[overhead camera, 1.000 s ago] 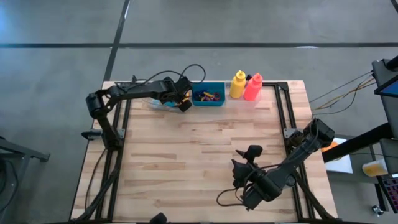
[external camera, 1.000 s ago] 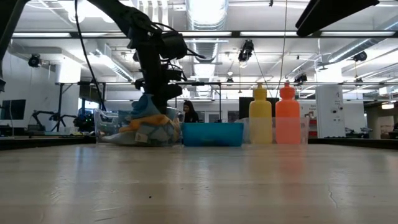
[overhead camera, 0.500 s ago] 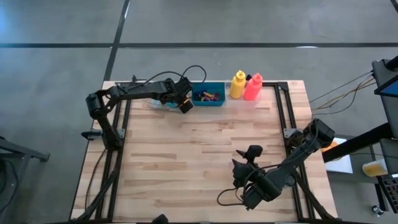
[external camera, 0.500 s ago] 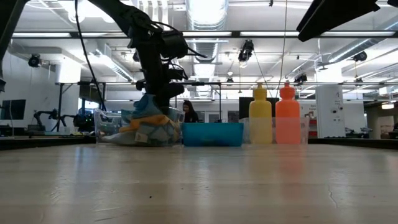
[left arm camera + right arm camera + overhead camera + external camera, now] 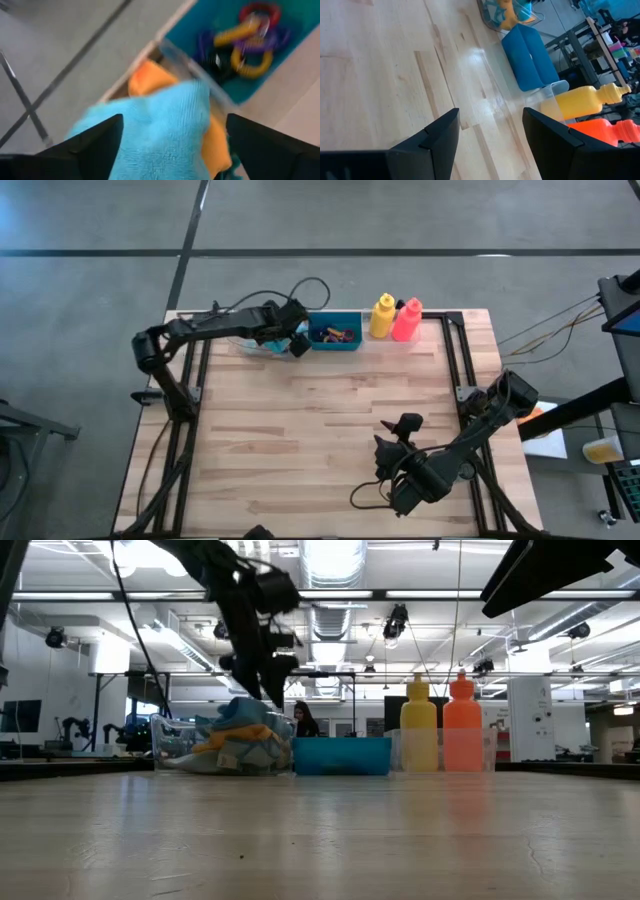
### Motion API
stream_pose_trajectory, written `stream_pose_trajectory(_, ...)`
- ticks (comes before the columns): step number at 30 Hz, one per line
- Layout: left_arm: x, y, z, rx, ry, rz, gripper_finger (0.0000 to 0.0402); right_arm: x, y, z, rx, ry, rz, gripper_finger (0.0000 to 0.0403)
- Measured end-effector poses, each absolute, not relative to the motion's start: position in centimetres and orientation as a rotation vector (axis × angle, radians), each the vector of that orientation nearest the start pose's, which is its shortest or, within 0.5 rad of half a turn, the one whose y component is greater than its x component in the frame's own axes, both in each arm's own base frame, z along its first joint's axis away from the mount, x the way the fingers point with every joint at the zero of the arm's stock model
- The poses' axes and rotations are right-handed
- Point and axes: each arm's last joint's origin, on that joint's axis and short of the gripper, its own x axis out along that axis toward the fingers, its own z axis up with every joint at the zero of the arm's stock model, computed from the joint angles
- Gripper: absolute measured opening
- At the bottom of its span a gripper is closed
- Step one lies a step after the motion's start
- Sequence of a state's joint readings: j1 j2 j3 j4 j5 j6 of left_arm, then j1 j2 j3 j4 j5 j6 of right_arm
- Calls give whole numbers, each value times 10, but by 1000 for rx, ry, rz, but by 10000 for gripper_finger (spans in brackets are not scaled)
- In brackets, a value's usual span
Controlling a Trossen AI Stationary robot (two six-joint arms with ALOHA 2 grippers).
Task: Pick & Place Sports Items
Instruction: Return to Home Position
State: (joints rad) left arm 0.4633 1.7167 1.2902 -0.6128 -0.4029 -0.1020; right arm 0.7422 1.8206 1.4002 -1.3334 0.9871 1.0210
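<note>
We see the left gripper point(image 5: 296, 340) hovering at the table's far edge with its fingers spread wide and nothing between them. Directly beneath it lies the pale blue cloth point(image 5: 150, 127), heaped over an orange cloth point(image 5: 146, 80) inside the clear tray point(image 5: 168, 745). Just beside that tray sits the teal bin point(image 5: 210, 20), which holds the coloured rings point(image 5: 235, 34). Further along the same edge, the yellow bottle point(image 5: 382, 316) and the pink-red bottle point(image 5: 406, 320) stand upright, touching. We find the right gripper point(image 5: 390, 442) well apart, near the table's front right, its fingers parted and empty over bare wood.
</note>
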Motion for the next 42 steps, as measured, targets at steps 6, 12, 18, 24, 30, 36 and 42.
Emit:
stream_pose_trajectory(6, 291, 150, 295, -106, 843, 836, 396, 251, 198, 232, -422, 839, -658, 219)
stream_pose_trajectory(12, 245, 95, 356, -34, 726, 741, 381, 248, 200, 232, -426, 836, -648, 219)
stream_pose_trajectory(18, 184, 44, 395, -94, 598, 576, 359, 244, 205, 232, -464, 844, -616, 219)
stream_pose_trajectory(24, 149, 22, 414, -227, 463, 391, 355, 242, 207, 233, -468, 841, -607, 219)
stream_pose_trajectory(30, 152, 20, 414, -224, 458, 374, 355, 240, 206, 238, -424, 863, -591, 219)
stream_pose_trajectory(36, 173, 25, 404, -191, 513, 474, 354, 234, 208, 246, -377, 852, -563, 219)
stream_pose_trajectory(42, 195, 24, 419, -275, 342, 384, 354, 227, 202, 264, -321, 814, -547, 219)
